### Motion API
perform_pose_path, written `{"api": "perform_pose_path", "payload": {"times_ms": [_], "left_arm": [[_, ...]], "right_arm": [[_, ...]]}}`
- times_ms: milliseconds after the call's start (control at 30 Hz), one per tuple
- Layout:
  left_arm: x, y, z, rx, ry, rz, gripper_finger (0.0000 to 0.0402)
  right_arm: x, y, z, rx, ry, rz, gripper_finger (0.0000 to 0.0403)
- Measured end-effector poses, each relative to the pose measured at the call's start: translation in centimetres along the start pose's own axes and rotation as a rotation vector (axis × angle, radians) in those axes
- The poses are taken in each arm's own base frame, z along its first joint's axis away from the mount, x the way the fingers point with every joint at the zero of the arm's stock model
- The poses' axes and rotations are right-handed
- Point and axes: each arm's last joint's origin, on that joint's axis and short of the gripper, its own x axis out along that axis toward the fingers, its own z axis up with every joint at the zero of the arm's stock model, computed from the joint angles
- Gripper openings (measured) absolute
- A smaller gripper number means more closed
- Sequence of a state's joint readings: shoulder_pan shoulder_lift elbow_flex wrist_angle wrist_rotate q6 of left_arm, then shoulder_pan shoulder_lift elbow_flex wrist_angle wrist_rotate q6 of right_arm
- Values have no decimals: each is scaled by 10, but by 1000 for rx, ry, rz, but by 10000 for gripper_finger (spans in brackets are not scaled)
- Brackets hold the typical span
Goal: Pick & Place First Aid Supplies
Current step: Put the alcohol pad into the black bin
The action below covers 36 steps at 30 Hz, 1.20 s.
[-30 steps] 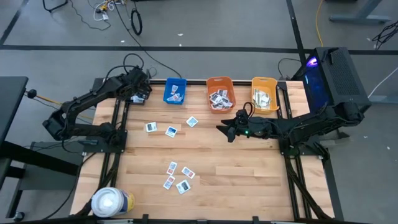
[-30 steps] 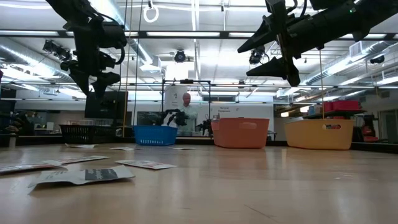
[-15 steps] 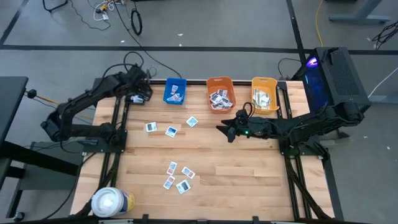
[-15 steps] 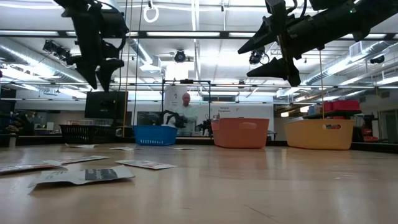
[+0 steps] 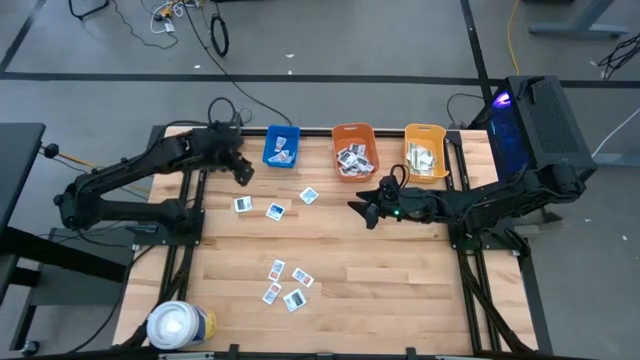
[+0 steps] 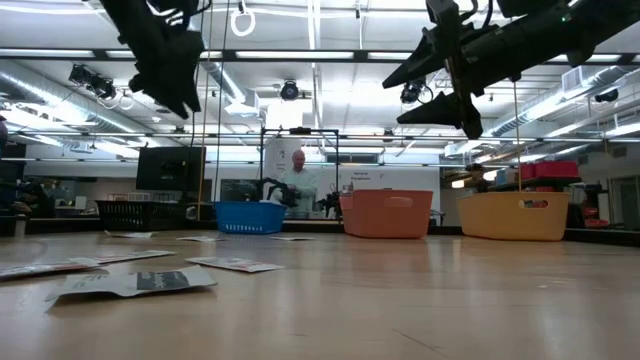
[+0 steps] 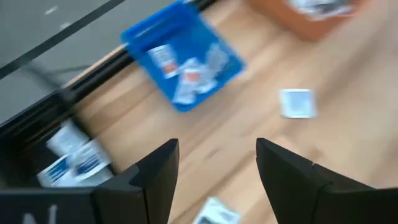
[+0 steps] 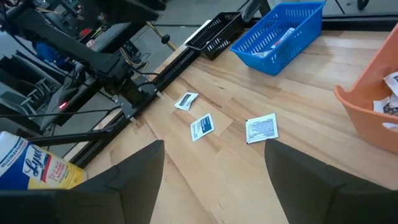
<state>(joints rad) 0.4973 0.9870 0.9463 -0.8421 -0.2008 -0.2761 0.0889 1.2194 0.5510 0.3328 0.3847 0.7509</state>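
- Dark fingers of the left gripper are spread and empty, raised beside the blue bin; three packets are seen just ahead on the table.
- Four more packets lie nearer the front.
- The right gripper is held open, well apart from them.

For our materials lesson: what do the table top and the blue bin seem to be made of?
Table top: looks like pale wood, matte, with plank seams and grain lines showing.
Blue bin: probably moulded plastic, slightly glossy, its walls an open grid of slots in the right wrist view.
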Motion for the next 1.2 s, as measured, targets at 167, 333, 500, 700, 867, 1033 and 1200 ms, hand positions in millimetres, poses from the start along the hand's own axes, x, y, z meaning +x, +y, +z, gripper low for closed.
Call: {"api": "perform_pose_path", "payload": {"times_ms": [167, 333, 500, 700, 867, 1033, 1200], "left_arm": [[-7, -22, -11, 163, -42, -178, 218], [-3, -35, -30, 174, -162, -375, 218], [10, -39, -52, 98, -210, -447, 217], [13, -48, -66, 65, -236, -528, 214], [9, -55, -70, 101, -234, -548, 195], [7, -59, -73, 121, -230, -570, 174], [6, -60, -73, 125, -230, -576, 159]], "right_arm": [[1, -2, 2, 3, -6, -8, 278], [1, -3, 2, 2, -5, -15, 278], [1, -3, 2, -1, 8, -1, 278], [1, -1, 0, -59, 51, 49, 278], [1, 1, 2, -84, 32, 71, 278], [1, 6, 8, -99, 2, 96, 278], [2, 17, 20, -152, -29, 117, 278]]}}
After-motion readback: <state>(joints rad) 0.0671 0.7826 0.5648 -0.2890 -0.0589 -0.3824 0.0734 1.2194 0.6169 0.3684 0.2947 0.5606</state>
